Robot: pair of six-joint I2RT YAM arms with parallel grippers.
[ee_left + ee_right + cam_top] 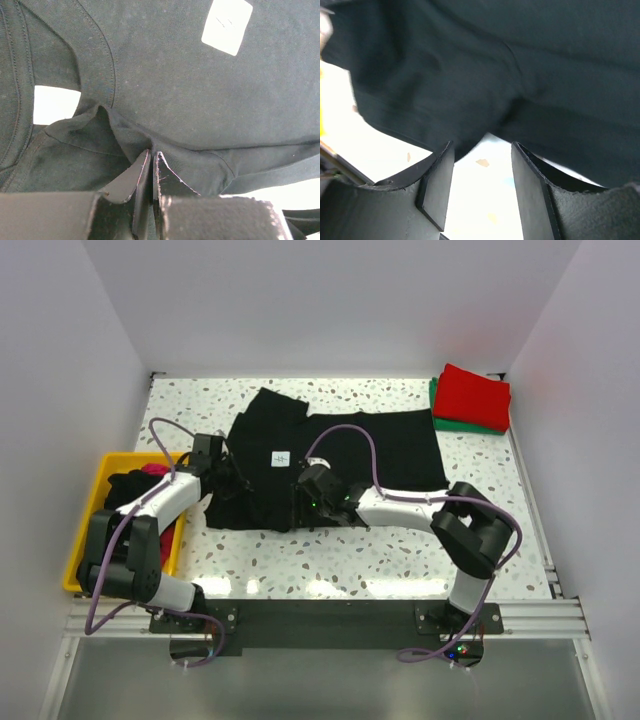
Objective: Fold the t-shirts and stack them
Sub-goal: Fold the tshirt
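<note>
Where the left hand has its fingers pressed almost together, a raised ridge of the black t-shirt is pinched between them. The cloth tents up thin and limp there. I judge it to be light, soft jersey that will sag and crease wherever nothing supports it.

The right hand stands spread and grips nothing. Bare table shows between its fingers, and the shirt's edge lies just past their tips.

The shirt is spread across the middle of the table with its white label facing up, one side already bunched near the left hand. It is neither fragile nor slippery, but it is likely to drag on the table. A hem or seam gives a thicker bite, and two holds well apart should keep a fold straight.

At the far right corner a folded red t-shirt rests on a green t-shirt. More cloth, dark and pink, sits in the yellow bin at the left.
</note>
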